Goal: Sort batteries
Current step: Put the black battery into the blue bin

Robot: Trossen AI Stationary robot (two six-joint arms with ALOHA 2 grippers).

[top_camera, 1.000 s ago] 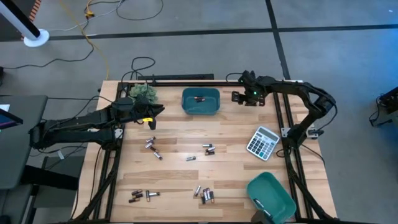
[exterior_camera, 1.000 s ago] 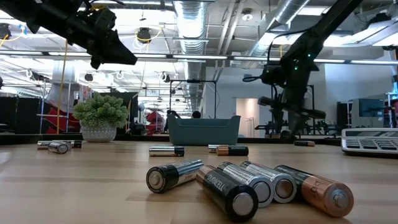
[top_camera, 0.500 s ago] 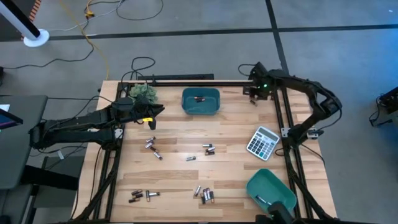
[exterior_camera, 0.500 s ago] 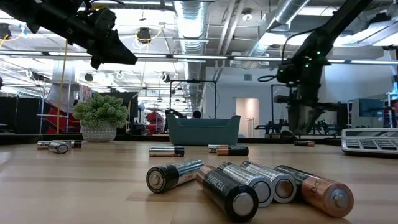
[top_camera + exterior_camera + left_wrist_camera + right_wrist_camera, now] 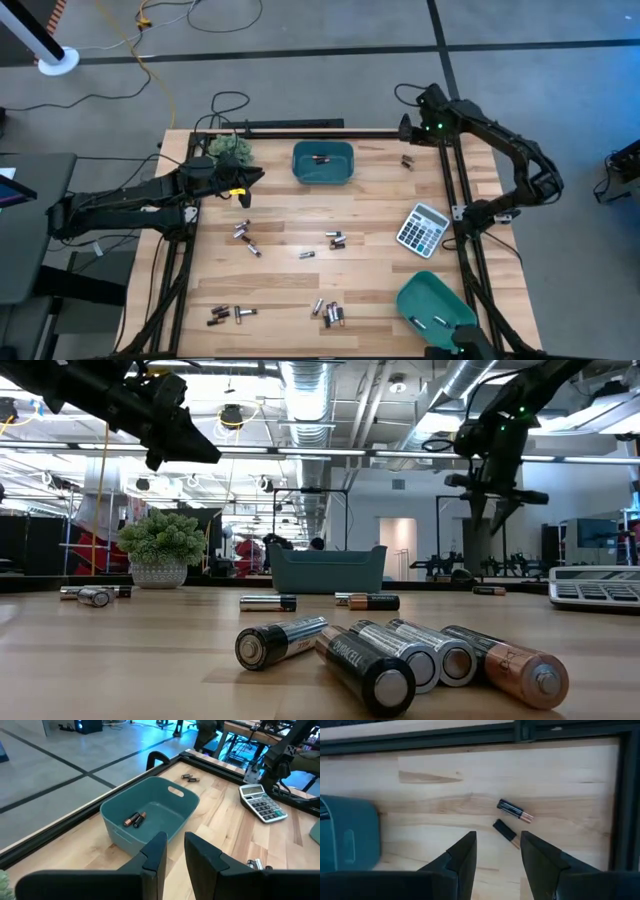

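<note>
Beside the far teal bin, calculator-side: two batteries, long axes oblique, directly below right gripper, fingers apart, empty. Left gripper left of the bin, nearly closed, empty.
</note>
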